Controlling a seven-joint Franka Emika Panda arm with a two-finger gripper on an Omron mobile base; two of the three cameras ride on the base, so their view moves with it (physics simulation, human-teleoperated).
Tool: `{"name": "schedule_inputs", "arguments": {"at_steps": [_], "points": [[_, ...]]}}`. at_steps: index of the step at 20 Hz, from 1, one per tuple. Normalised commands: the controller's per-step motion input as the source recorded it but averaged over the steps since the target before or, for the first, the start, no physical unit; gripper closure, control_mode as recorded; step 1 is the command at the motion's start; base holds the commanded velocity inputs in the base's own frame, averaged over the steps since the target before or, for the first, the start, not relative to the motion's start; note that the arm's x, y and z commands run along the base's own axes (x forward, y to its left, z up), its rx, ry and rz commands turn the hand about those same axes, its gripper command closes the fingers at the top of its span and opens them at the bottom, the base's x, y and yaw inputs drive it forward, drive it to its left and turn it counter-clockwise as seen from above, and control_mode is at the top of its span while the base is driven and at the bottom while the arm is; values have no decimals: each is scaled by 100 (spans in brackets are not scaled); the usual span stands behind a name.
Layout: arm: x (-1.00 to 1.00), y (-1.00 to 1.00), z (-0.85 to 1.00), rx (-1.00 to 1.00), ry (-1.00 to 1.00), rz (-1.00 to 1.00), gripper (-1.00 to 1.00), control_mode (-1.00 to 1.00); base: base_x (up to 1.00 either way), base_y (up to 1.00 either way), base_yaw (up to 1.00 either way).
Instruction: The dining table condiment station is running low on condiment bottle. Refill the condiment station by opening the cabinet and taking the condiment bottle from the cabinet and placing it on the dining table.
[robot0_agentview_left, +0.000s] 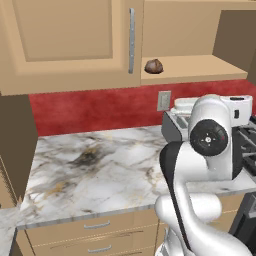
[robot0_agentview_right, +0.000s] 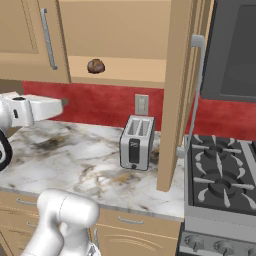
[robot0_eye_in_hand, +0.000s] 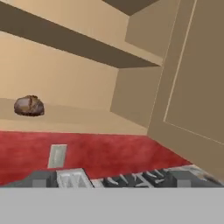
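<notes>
Inside the light tan wooden wall cabinet (robot0_agentview_right: 120, 40), right door (robot0_agentview_right: 180, 95) swung open, the lower shelf bears just a small brown lump (robot0_agentview_right: 95, 66); no condiment bottle is visible. It lies up and ahead of the open-jawed gripper, above the veined marble counter (robot0_agentview_left: 100, 165).

Mounted behind the arm, left and right, looking forward and down over the marble counter (robot0_agentview_left: 95, 165). Shared: open cabinet (robot0_agentview_left: 195, 67), brown lump (robot0_agentview_right: 95, 66), toaster (robot0_agentview_right: 136, 142). Hand view aimed closer (tilted) into the cabinet (robot0_eye_in_hand: 78, 83).
</notes>
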Motion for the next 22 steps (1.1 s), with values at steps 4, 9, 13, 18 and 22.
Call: {"name": "schedule_inputs", "arguments": {"at_steps": [4, 9, 13, 18, 22], "points": [[-9, 94, 61, 11, -11, 12, -100, -100, 0, 0, 0], [-9, 44, 52, 9, -9, 12, -100, -100, 0, 0, 0], [-2, 8, 16, 0, -1, 6, -100, -100, 0, 0, 0], [20, 23, -2, 0, 10, 1, -100, -100, 0, 0, 0], [46, 13, -5, 0, 9, 4, -100, -100, 0, 0, 0]]}}
